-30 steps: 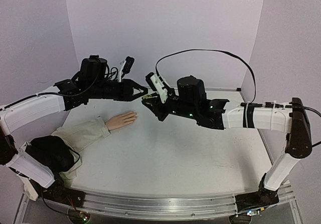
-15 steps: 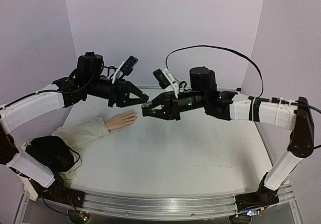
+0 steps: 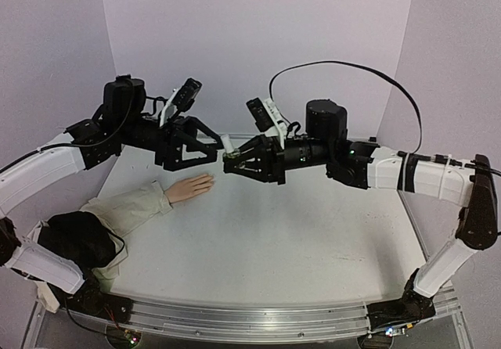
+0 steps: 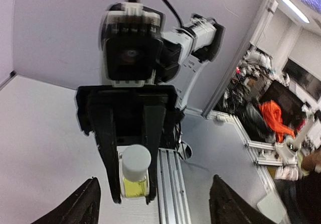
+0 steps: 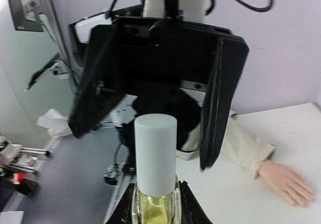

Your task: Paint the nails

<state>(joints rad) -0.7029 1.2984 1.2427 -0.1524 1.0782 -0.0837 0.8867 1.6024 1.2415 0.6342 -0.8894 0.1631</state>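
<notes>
A small bottle (image 3: 230, 156) of yellowish-green liquid with a white cap (image 5: 155, 151) sits upright between my right gripper's (image 3: 228, 163) fingers, which are shut on its glass body (image 5: 155, 206). My left gripper (image 3: 217, 149) faces it with jaws spread wide on either side of the cap, not touching it. In the left wrist view the bottle (image 4: 134, 176) sits between my dark fingertips (image 4: 83, 204). The pale mannequin hand (image 3: 190, 187) lies flat on the table below both grippers, in a beige sleeve (image 3: 129, 208). Its nails (image 5: 305, 199) are too small to make out.
A black bundle (image 3: 78, 238) lies on the sleeve's near end by the left arm's base. The metal rail (image 3: 250, 319) runs along the table's near edge. Lilac walls close the back and sides. A black cable (image 3: 337, 71) arcs above the right arm.
My left gripper was shut at the bottle's cap; it has opened wide and drawn back a little to the left. The cap stays on the bottle. The right gripper rose slightly.
</notes>
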